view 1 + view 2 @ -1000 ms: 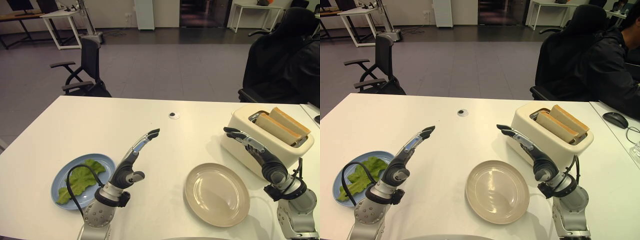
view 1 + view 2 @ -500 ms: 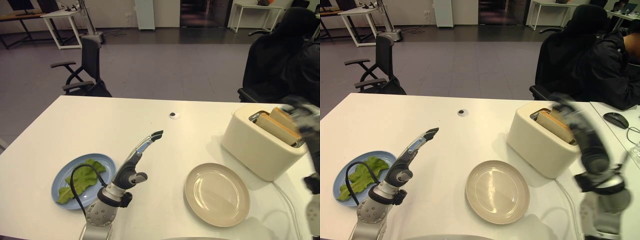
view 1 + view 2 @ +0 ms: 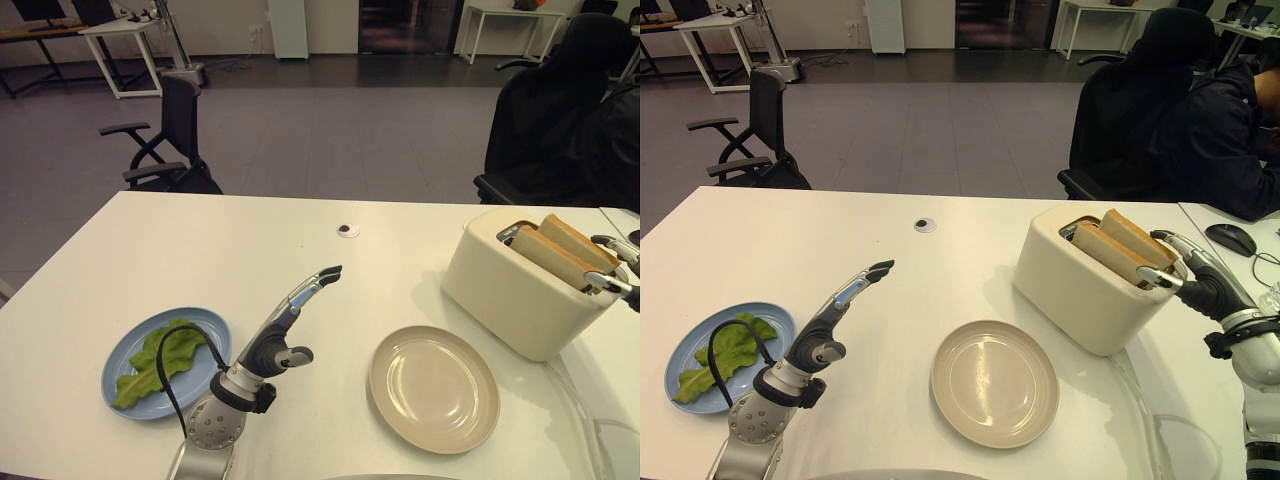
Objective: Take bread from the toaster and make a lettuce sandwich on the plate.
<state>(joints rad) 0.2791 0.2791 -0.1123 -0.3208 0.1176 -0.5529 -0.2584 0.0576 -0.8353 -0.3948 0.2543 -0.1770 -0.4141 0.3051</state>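
While both slices of bread [image 3: 1120, 248] sit in the toaster [image 3: 1070, 295], no part of the sandwich is made yet. The toaster stands near the right edge of the tabletop [image 3: 890, 250]. The pale plate [image 3: 995, 385] lies bare near the front edge, just in front of the toaster. The lettuce [image 3: 720, 355] lies on a blue plate [image 3: 780, 322] near the left edge, well apart from the pale plate.

So every step is left to do, I think: pull out a slice, put it on the pale plate, lay the lettuce on it, and put the other slice on top.

The right hand [image 3: 1202, 282] is up by the right end of the toaster. Its fingers [image 3: 1152, 276] are spread apart and point at the end of the bread. One is above the slice and one is lower down. They look very close to the bread, but I cannot tell if they touch it. They are not closed on it.

The left hand [image 3: 835, 322] is above the tabletop, between the blue plate and the pale plate. Its fingers are straight and point to the far edge. It holds nothing.
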